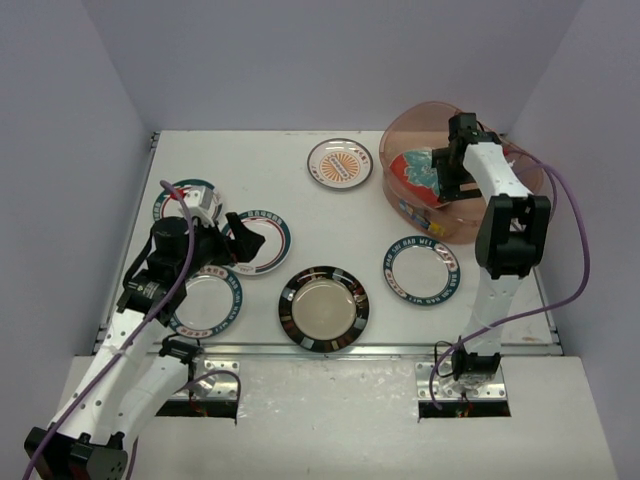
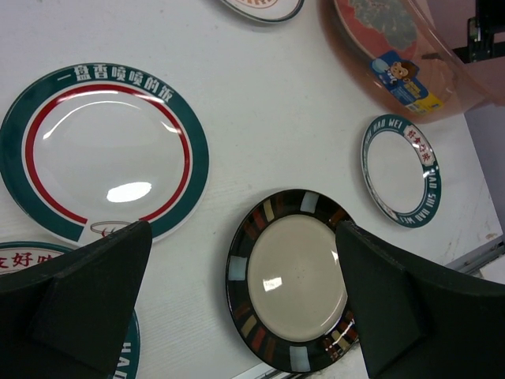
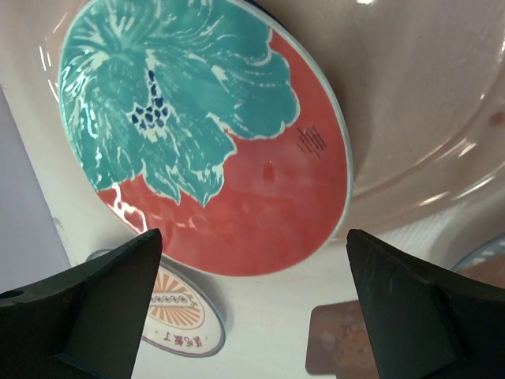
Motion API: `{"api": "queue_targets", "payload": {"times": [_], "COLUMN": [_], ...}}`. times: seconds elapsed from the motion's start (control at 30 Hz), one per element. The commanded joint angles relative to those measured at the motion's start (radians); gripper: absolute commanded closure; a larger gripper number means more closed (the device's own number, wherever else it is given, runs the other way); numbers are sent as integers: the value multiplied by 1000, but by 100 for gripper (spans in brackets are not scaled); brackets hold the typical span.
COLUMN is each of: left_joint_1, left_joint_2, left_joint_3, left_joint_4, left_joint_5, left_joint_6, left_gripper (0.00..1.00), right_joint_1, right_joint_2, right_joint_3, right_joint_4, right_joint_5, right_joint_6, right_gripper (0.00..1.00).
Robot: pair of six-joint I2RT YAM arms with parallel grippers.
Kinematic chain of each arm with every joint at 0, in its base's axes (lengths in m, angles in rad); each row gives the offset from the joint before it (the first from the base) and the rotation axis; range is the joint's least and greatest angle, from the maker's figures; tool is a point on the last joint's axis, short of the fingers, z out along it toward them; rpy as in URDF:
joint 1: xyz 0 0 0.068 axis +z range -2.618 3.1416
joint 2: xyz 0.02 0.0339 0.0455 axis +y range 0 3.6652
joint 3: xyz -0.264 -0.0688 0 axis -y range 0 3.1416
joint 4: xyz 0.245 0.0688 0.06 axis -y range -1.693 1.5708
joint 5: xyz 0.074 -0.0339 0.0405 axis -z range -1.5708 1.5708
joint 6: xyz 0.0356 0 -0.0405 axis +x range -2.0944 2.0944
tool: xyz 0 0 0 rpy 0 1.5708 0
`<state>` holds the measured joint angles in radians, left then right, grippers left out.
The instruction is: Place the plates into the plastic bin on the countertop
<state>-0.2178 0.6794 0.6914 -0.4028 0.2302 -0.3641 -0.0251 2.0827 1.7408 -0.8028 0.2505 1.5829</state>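
The plastic bin point(image 1: 463, 205) stands at the back right of the countertop point(image 1: 300, 215). My right gripper point(image 1: 443, 172) is inside it, open and empty, just above the teal-and-red floral plate point(image 3: 205, 134), which lies in the bin point(image 3: 426, 103). My left gripper point(image 1: 246, 234) is open and empty, hovering over the teal-and-red-rimmed plate point(image 1: 268, 240). In the left wrist view its jaws point(image 2: 245, 308) stand wide apart, with the black-rimmed plate point(image 2: 292, 280) between them. The orange-centred plate point(image 1: 339, 163) lies left of the bin.
More plates lie on the countertop: a teal lettered one point(image 1: 420, 270) in front of the bin, one point(image 1: 207, 300) at front left and one point(image 1: 185, 200) partly hidden by my left arm. The black-rimmed plate point(image 1: 323, 308) is near the front rail.
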Motion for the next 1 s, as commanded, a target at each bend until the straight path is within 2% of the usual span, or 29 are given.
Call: {"api": "queue_targets", "payload": {"times": [0.0,0.07,0.13,0.23,0.37,0.43,0.53,0.57,0.6,0.63,0.73,0.8,0.87,0.97], "left_joint_1": [-17,-20,-20,-20,-35,-74,-136,-170,-196,-196,-236,-250,-260,-277], "left_joint_2": [25,52,72,106,145,166,196,225,239,259,340,375,420,484], "left_joint_3": [23,48,57,54,-16,-42,-64,-79,-96,-96,-141,-165,-205,-237], "left_joint_4": [12,-34,-47,-44,28,68,99,122,134,146,192,224,260,316], "left_joint_5": [-39,-112,-124,-78,30,41,9,-1,6,6,17,23,47,81], "left_joint_6": [0,-18,-30,-75,-131,-150,-164,-174,-176,-177,-176,-178,-188,-202], "left_gripper": [0,0,0,0,0,0,0,0,0,0,1,2,4,10], "right_joint_1": [-2,0,5,30,138,192,243,260,266,266,267,267,268,266], "right_joint_2": [-29,-47,-71,-124,-221,-338,-488,-584,-623,-624,-744,-800,-872,-972], "right_joint_3": [87,79,65,42,66,-15,-185,-302,-346,-368,-430,-526,-621,-774], "right_joint_4": [-147,-127,-82,61,188,283,548,667,701,708,635,642,653,684], "right_joint_5": [37,35,9,-37,-51,-38,-97,-180,-233,-288,-585,-742,-838,-895], "right_joint_6": [9,-36,-99,-247,-515,-647,-815,-888,-956,-957,-1106,-1153,-1169,-1161], "right_gripper": [1,1,1,1,1,1,1,1,1,1,1,1,1,1]}}
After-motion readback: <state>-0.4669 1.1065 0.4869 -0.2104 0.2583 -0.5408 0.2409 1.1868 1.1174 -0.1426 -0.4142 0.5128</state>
